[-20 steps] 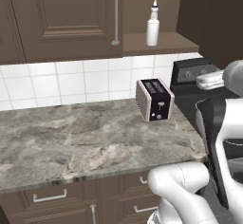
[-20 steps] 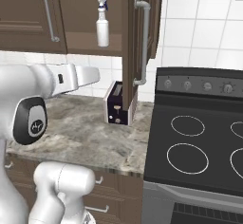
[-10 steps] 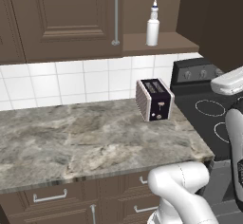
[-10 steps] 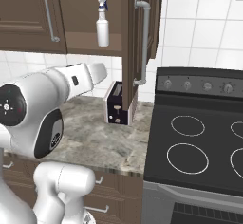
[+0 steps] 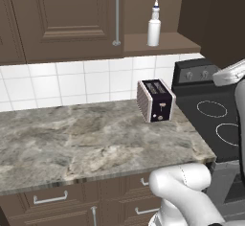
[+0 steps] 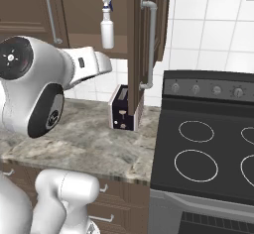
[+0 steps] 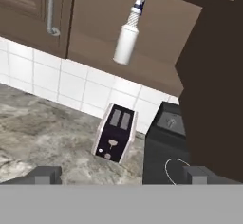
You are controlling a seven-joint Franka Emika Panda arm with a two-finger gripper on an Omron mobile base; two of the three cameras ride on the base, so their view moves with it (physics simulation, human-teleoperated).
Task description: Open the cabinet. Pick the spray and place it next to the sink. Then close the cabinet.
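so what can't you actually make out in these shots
- The sink: outside all three frames, so where the spray must go is unknown.
- Top of the open cabinet: cut off by the upper edge in both base views; upper shelves unseen.
- Toaster in the right base view: partly hidden behind the open door.
- Fingers: just the tips show in the hand view, spread wide.

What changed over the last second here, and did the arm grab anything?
Only the arm moved: in the right base view its big joint swung up and the forearm now reaches toward the open cabinet. The gripper is open and empty, nothing grabbed. The spray stayed on its shelf, the toaster on the counter.
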